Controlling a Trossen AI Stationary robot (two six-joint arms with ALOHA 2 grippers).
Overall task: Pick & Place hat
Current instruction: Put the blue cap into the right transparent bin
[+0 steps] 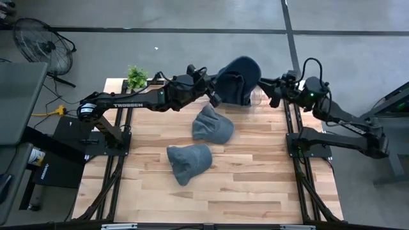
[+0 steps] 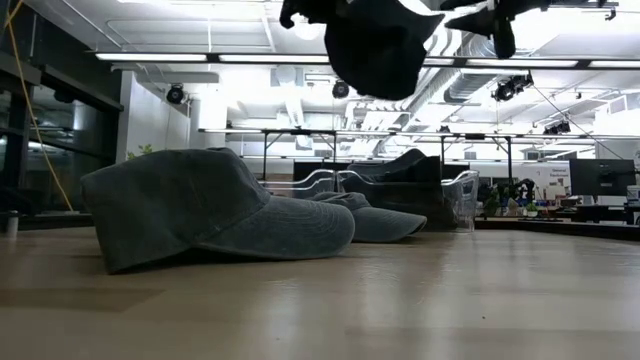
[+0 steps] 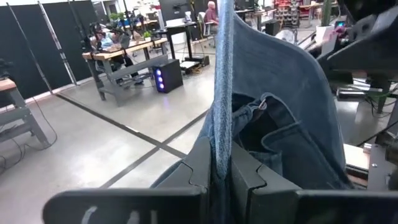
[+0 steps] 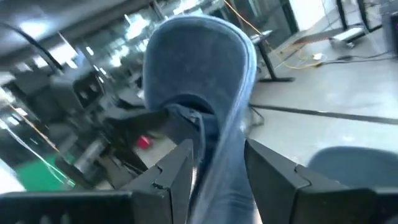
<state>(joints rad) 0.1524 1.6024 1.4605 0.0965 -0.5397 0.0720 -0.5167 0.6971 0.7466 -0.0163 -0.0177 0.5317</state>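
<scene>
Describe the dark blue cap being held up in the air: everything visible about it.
The dark blue cap looks like soft denim-like fabric, with a rounded crown and an inside seam showing. It hangs off the table, above the far edge, over a clear bin. The left end effector is shut on one edge; the right end effector straddles the opposite edge, its fingers apart. Nothing else touches it.

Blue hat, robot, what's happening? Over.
Left tool shut on blue denim hat, held aloft. Right tool open around it. Two grey caps below.

floor fan [image 1: 43, 43], potted plant [image 1: 136, 76], clear bin [image 2: 455, 195], wooden table [image 1: 255, 172]
</scene>
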